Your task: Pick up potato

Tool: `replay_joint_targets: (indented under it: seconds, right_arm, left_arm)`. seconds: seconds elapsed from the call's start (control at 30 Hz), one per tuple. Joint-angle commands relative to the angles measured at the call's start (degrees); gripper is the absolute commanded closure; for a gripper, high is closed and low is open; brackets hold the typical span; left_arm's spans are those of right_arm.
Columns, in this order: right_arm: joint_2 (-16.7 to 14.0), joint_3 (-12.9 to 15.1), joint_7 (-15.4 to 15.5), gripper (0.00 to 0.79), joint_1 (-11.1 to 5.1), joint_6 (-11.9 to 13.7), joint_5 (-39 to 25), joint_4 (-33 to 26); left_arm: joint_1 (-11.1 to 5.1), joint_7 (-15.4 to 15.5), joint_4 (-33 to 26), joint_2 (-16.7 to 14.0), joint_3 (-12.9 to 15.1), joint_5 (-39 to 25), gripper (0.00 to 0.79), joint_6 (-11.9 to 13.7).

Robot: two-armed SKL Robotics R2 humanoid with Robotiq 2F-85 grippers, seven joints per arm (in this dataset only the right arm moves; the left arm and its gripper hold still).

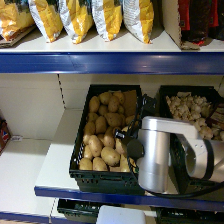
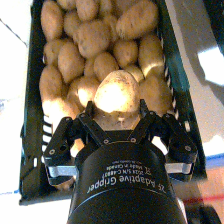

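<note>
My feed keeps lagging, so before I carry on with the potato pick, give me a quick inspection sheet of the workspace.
Surface: white shelf with a blue front edge.
Job's things: the potato sits between the right gripper's fingers, above the other potatoes in the black crate.
Clutter: a second crate of garlic bulbs on the robot's right.
Grippers: right gripper shut on the potato.
Cables: a black cable runs along the right arm.
Surroundings: yellow and white bags on the shelf above.
</note>
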Motion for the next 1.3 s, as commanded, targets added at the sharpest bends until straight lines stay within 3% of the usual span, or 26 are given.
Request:
replay_joint_targets:
  seconds: [0.03,0.3,0.57,0.83,1.03,1.3]
  right_arm:
    - [-3.70,0.25,-0.55,0.785,-4.56,0.31,-9.48,-4.29]
    - [-6.48,0.37,-0.71,0.785,-9.55,0.31,-22.42,-6.95]
    - [-7.61,1.27,0.16,0.785,-12.47,0.76,-35.07,-6.87]
    - [-7.76,1.93,2.74,0.785,-12.67,2.68,-43.51,-6.88]
    - [-7.63,2.56,9.72,0.785,-12.17,4.03,-50.46,-6.23]
    - [-7.49,4.41,18.16,0.785,-12.22,5.37,-53.67,-6.08]
  left_arm:
    - [0.00,0.00,0.00,0.00,0.00,0.00,0.785,-0.01]
    - [0.00,0.00,0.00,0.00,0.00,0.00,0.785,-0.01]
    - [0.00,0.00,0.00,0.00,0.00,0.00,0.785,-0.01]
    - [0.00,0.00,0.00,0.00,0.00,0.00,0.785,-0.01]
    - [0.00,0.00,0.00,0.00,0.00,0.00,0.785,-0.01]
    - [0.00,0.00,0.00,0.00,0.00,0.00,0.785,-0.01]
